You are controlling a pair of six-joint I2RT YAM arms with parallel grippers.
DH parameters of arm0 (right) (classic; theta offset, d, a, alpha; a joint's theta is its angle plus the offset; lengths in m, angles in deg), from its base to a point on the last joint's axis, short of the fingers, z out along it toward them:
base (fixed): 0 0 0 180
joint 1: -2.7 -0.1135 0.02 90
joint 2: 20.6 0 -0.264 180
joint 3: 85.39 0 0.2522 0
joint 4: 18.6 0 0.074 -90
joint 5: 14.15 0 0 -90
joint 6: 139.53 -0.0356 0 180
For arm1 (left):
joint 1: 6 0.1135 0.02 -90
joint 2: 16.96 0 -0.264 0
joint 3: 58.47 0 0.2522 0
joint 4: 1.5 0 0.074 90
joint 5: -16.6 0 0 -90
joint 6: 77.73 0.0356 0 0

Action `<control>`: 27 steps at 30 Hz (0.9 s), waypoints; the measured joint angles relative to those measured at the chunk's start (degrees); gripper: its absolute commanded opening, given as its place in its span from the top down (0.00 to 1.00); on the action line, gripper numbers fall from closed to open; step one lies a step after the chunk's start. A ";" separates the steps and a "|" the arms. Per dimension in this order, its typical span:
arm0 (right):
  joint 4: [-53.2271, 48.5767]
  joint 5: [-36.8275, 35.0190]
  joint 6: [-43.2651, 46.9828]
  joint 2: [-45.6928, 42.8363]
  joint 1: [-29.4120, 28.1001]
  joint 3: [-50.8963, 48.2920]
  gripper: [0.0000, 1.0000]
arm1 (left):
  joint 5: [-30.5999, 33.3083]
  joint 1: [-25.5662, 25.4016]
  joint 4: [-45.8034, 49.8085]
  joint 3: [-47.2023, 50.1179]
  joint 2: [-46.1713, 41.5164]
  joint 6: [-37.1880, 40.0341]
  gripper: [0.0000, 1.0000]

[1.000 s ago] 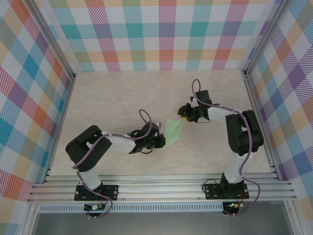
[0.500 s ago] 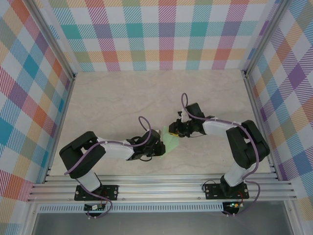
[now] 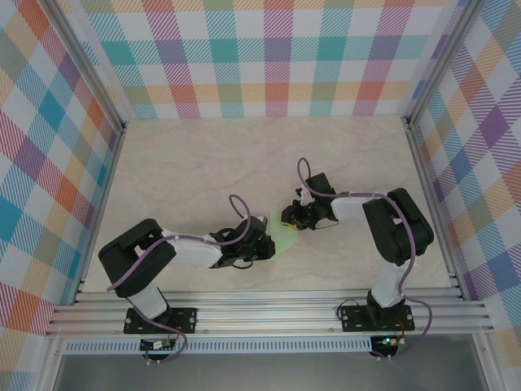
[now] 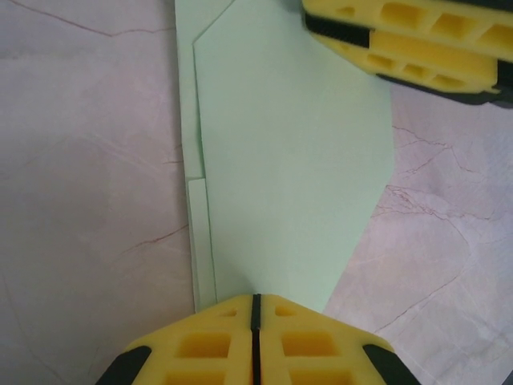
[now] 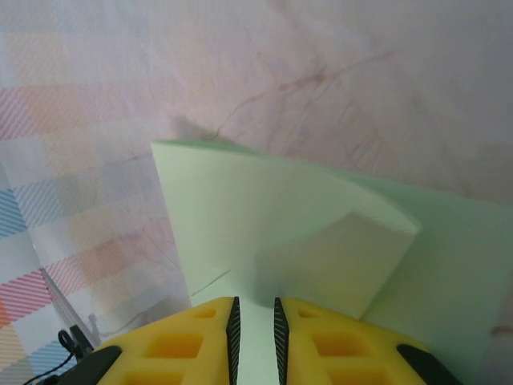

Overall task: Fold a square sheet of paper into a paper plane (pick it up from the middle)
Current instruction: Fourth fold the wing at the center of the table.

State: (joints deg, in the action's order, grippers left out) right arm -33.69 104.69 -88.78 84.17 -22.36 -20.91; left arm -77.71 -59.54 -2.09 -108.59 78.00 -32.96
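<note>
The square sheet of paper [image 3: 279, 237] is pale green and folded into a smaller pointed shape lying on the table mid-scene; it is also visible in the left wrist view [image 4: 288, 160]. My left gripper [image 3: 262, 244] [image 4: 255, 301] is shut, its tips resting on the paper's narrow near end. My right gripper [image 3: 291, 218] [image 5: 254, 309] is at the opposite end, its jaws drawn to a narrow slit with paper in it. A flap [image 5: 264, 208] stands lifted and curled in front of those jaws. The right fingers [image 4: 417, 36] sit over the paper's far edge.
The marble-look tabletop [image 3: 203, 163] is bounded by aluminium rails and plaid walls [image 3: 269, 57] at the back and both sides. Purple cables loop above both wrists. Open table surface lies behind and to the left of the paper.
The right gripper moved left and nearer, onto the paper's far end, and its jaws narrowed. The left gripper and the paper shifted slightly toward the near edge.
</note>
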 measured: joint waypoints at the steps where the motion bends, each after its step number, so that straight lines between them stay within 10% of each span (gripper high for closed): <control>1: 0.00 -0.04 0.39 0.33 0.74 0.42 0.78 | 0.00 -0.02 -0.39 0.20 0.00 -0.17 0.92; 27: 0.42 2.49 1.81 -5.95 4.20 1.97 0.78 | 0.15 -0.07 -1.16 0.31 0.00 -0.39 0.91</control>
State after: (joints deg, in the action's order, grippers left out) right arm -33.27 107.18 -86.96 78.23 -18.17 -18.94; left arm -77.56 -59.60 -3.25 -108.28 78.00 -33.36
